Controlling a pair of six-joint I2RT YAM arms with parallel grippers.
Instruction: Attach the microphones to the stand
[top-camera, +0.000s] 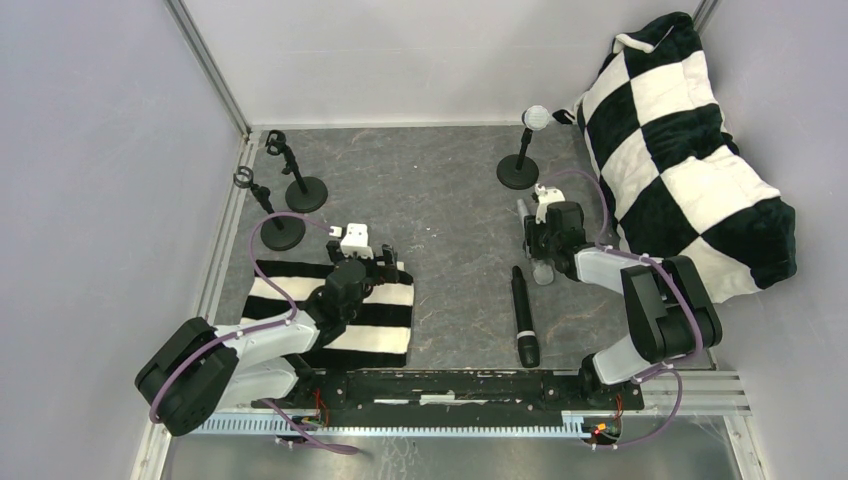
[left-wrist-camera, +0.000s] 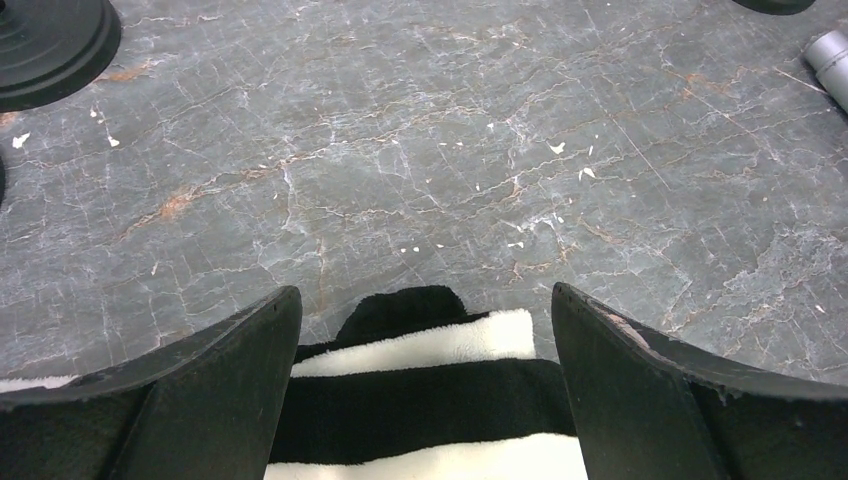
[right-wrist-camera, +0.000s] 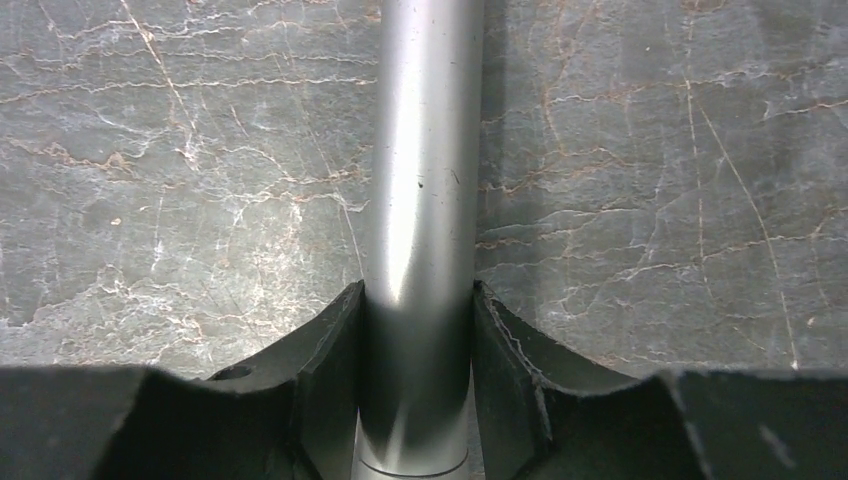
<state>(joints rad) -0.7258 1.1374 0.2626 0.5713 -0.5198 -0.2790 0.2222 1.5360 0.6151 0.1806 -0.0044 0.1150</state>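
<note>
Closest to the arm bases, the black microphone (top-camera: 524, 320) lies flat on the marbled grey table (top-camera: 430, 200), in front of the right arm. To its left a black-and-white striped cloth (top-camera: 380, 330) is spread out. The left gripper (top-camera: 367, 260) sits over the cloth's far edge with its fingers wide apart and nothing between them.

A little farther out, the right gripper (top-camera: 540, 238) is low over the table, its fingers (right-wrist-camera: 330, 340) pressed against both sides of the silver-grey microphone (right-wrist-camera: 420, 200). I can't tell whether that microphone is lifted or resting on the surface.

Beyond that, two bare stands (top-camera: 305, 192) (top-camera: 280, 232) wait near the left wall. The third stand (top-camera: 517, 173) is across on the right and carries the white microphone (top-camera: 537, 117), tilted, at its top. A large checkered cushion (top-camera: 690, 150) fills the far right corner.
</note>
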